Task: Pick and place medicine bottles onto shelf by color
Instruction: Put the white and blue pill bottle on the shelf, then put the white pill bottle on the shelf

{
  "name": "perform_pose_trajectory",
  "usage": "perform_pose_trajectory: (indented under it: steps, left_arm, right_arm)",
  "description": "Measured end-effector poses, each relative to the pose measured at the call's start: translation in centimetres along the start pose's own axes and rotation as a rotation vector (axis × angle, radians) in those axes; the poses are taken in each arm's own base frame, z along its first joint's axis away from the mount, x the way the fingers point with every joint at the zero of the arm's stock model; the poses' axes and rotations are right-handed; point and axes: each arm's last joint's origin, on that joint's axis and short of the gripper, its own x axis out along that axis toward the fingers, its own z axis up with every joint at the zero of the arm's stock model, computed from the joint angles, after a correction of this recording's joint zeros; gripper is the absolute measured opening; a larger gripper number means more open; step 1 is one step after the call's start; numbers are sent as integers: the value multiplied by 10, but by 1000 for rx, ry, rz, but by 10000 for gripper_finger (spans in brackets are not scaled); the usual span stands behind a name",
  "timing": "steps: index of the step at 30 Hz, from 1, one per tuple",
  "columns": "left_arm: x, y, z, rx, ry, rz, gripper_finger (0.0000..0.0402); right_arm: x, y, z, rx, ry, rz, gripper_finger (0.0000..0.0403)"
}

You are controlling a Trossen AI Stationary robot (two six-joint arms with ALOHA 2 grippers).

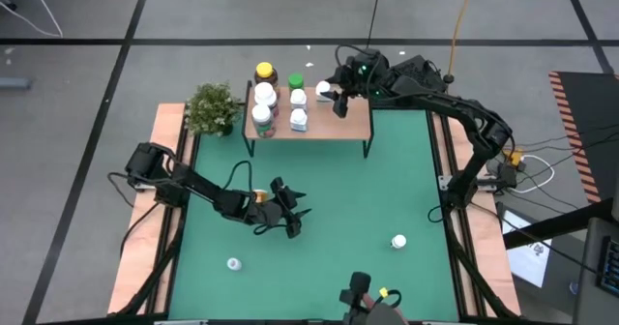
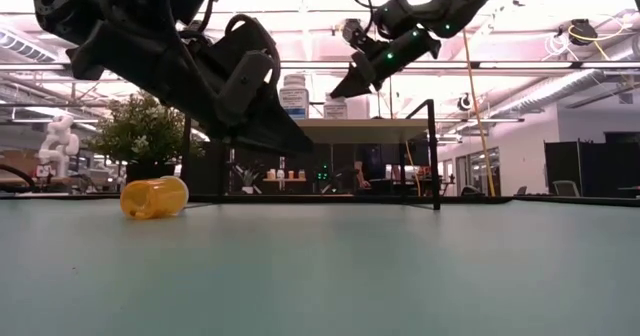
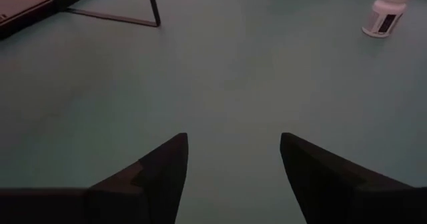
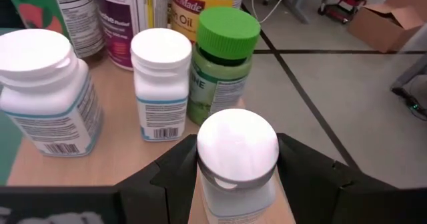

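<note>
White-capped bottle (image 4: 237, 159) sat clamped in the right gripper (image 4: 237, 164) over the shelf (image 1: 350, 124), at 3 o'clock of its white neighbours, matching colour; left gripper (image 3: 233, 174) gaped empty.

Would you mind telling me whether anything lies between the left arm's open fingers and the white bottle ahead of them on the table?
Nothing visible does: only bare green table lies between the left gripper and the white bottle.
</note>
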Motion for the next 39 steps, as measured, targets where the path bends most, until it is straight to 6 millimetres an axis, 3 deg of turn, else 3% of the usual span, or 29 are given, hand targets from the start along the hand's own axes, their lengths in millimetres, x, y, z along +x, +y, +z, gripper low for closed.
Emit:
perform_pose_trajectory:
  steps: [8, 22, 29, 34, 39]
  left_arm:
    - [0, 0, 0, -1, -1, 0, 241]
    - [0, 0, 0, -6, -1, -3, 241]
    - [0, 0, 0, -15, -1, -4, 241]
    - [0, 0, 0, -16, -1, -4, 241]
    - [0, 0, 0, -18, -2, -4, 241]
  right_arm:
    - [0, -1, 0, -1, 3, -7, 187]
    - [-1, -1, 0, -21, 0, -10, 255]
    - [-25, 4, 20, -33, -66, -26, 256]
    - [-32, 32, 34, -59, -57, 0, 256]
    - [-20, 82, 37, -199, 54, -10, 256]
